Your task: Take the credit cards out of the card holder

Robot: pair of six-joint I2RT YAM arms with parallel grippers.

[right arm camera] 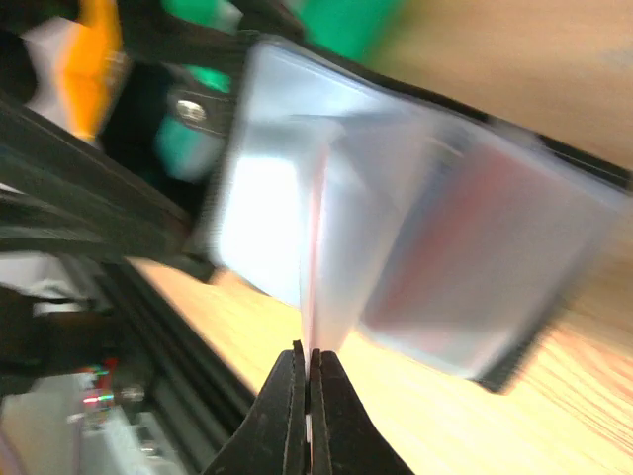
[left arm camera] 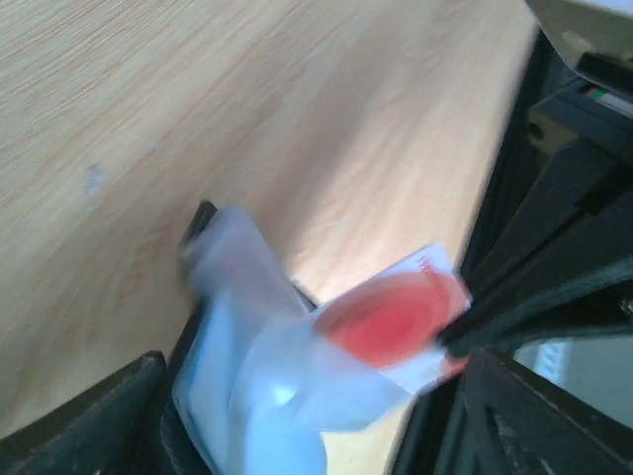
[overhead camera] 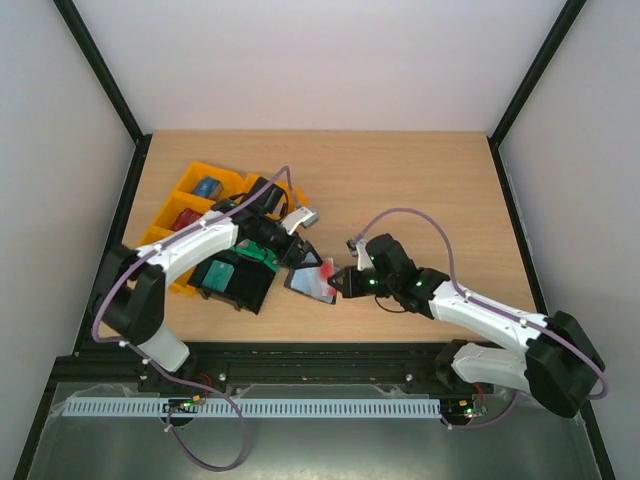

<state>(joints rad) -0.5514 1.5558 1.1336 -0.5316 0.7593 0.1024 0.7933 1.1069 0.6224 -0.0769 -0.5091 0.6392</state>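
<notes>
Centre frame above the table (overhead camera: 420, 180), the right gripper (overhead camera: 339, 282) pinches shut on a red-and-white credit card (overhead camera: 324, 271) protruding from the open card holder (overhead camera: 305, 285). The left gripper (overhead camera: 299, 257) straddles the holder, its jaws open.

Motion blur smears the card holder (left arm camera: 242, 346) in the left wrist view, its lower part cut off at the bottom edge; print on the red-and-white card (left arm camera: 396, 322) is unreadable.
</notes>
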